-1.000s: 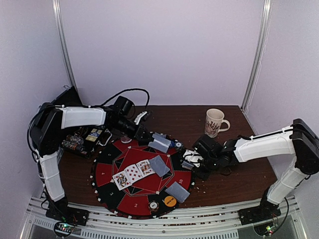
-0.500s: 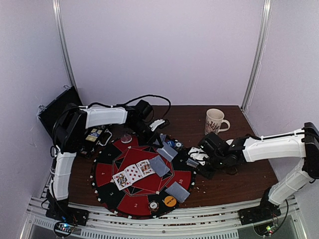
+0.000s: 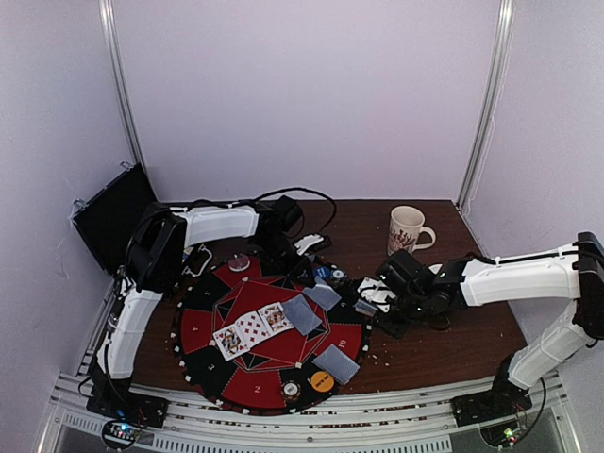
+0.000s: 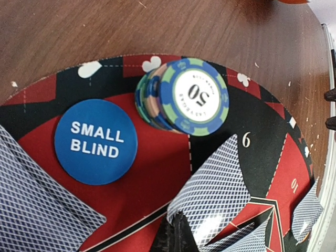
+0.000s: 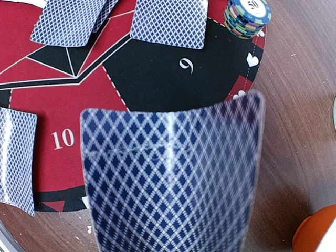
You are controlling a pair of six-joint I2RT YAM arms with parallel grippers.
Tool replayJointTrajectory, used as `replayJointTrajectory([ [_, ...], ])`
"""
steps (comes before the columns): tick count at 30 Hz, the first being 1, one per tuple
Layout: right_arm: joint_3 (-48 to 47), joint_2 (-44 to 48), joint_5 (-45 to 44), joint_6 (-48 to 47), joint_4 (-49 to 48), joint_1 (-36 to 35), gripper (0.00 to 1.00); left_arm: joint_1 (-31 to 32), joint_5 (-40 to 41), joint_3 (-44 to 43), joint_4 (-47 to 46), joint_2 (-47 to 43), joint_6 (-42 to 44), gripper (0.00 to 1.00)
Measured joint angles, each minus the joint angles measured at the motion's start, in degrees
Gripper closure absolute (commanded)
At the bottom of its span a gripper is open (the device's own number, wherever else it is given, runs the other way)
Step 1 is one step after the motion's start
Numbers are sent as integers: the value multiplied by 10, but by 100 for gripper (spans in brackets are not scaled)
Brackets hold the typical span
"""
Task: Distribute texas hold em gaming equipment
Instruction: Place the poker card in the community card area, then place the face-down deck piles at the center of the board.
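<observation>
Two arms work a round poker mat (image 3: 203, 316) on a brown desk (image 3: 453, 349). Three face-up cards (image 3: 251, 329) lie in a row at the mat's centre, and from above two face-down lots rest nearby, one (image 3: 302, 313) just right of the row and one (image 3: 337, 363) toward the near rim. One chip stack (image 4: 186, 100) stands at the far rim with a blue button (image 4: 95, 142) just beside it. Two more buttons sit on the mat: clear (image 3: 239, 262) at the far left, and orange (image 3: 322, 381) beside a second chip stack at the near edge. A single mug (image 3: 408, 229) stands off the mat on the desk, behind the right arm. The left claw (image 4: 176, 233) is pinched tight on the edge of a face-down card (image 4: 212, 189) by segment 9. The right claw (image 3: 370, 304) is clamped on a card (image 5: 173, 184), held over the mat's right rim. A second earlier the left arm hung over the far-left rim; it has swung right, bringing its card to the chips, while the right arm has barely shifted.
</observation>
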State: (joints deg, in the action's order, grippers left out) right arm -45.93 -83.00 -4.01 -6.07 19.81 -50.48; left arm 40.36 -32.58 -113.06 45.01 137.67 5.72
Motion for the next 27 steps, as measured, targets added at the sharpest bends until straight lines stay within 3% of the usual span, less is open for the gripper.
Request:
replayJointTrajectory([
  [2, 0, 1, -1, 0, 0, 1, 74, 1, 8, -8, 7, 1, 7, 96],
  [6, -3, 1, -1, 0, 2, 1, 74, 4, 24, -28, 20, 2, 18, 70],
  [10, -7, 1, -1, -1, 2, 1, 74, 6, 44, -43, 28, 2, 20, 56],
  [16, -7, 1, -1, -2, 3, 1, 74, 6, 83, -21, 24, -28, -6, 54],
  [21, -7, 1, -1, -3, 3, 1, 74, 6, 97, 111, -7, -147, -65, 70],
  [27, -7, 1, 0, -9, 2, 1, 74, 6, 84, 249, -70, -247, -138, 63],
])
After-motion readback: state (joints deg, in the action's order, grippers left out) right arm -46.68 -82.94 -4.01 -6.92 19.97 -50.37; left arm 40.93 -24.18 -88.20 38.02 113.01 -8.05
